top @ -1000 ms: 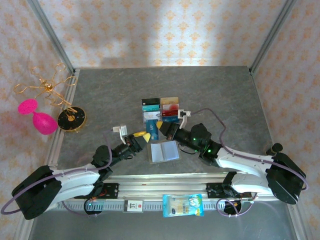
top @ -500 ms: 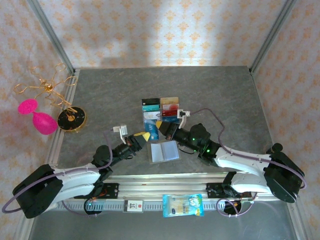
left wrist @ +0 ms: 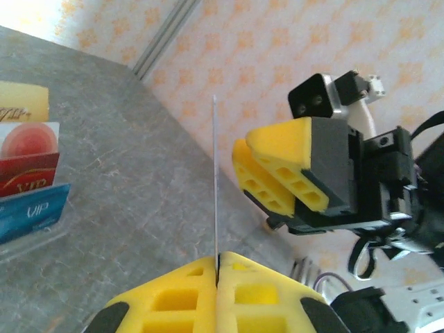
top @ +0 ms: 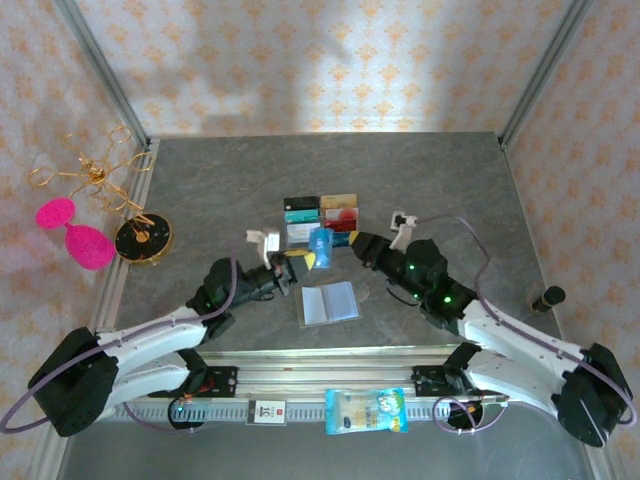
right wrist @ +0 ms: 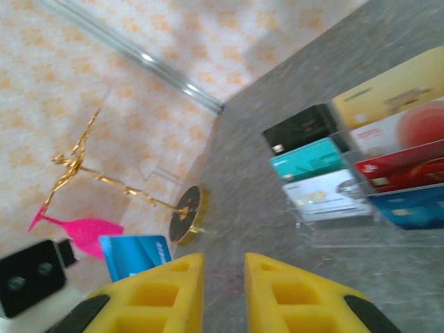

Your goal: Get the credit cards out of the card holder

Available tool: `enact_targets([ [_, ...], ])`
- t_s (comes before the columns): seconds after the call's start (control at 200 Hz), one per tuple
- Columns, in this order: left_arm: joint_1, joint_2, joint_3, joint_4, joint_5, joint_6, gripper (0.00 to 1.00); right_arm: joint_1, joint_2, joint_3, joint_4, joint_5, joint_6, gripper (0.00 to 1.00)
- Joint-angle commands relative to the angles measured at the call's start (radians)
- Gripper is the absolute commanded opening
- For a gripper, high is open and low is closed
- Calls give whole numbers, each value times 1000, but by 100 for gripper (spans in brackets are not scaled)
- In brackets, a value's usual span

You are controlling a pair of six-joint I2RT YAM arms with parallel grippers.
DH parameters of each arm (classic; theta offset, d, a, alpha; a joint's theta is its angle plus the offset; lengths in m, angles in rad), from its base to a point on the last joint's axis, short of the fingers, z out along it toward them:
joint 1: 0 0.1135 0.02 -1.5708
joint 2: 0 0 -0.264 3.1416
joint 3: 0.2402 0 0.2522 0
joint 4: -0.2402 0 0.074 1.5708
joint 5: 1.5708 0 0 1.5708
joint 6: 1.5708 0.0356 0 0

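Grey stone-look worktop (top: pixel 450 190), patterned walls. Since a second ago, your left hand (top: pixel 303 261) has clamped on the blue card (top: pixel 320 243) and taken it from your right hand. The card is thin plastic, and the left wrist sees it edge-on. Your right hand (top: pixel 353 240) has let go: its fingers are slightly apart with nothing between them. It has backed off toward the right edge and is still near the card. The card holder lies open and flat at the centre of the near edge, pale inside, with neither hand on it. The other credit cards (top: pixel 340 213) overlap in the clear tray (right wrist: pixel 340 232) just beyond both hands. A gold wire stand (top: pixel 90 175), pink glass (top: pixel 80 238) and black-gold disc (top: pixel 140 238) sit at the left edge, well apart from the work. A printed packet (top: pixel 366 410) lies by the near rail.
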Motion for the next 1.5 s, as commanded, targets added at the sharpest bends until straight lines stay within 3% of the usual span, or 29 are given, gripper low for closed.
enact_targets([
  [0.0,14,81,207,-414,65,306,0,-18,-60,-30,-196,32,-56,21],
  [0.21,35,324,617,-942,0,790,0,-54,-131,-57,-306,57,-67,21],
  [0.33,48,436,787,-1175,83,1079,0,-67,-168,-74,-331,74,-71,21],
  [0.486,57,588,988,-1410,103,1275,0,-88,-174,-79,-353,75,-80,21],
  [0.711,68,740,1098,-1470,68,1390,0,-126,-132,-67,-344,80,-95,20],
  [0.961,98,804,1157,-1430,43,1452,0,-191,-82,-60,-311,37,-96,20],
  [1.497,104,915,1233,-1389,2,1463,0,-211,-49,-38,-313,37,-101,20],
])
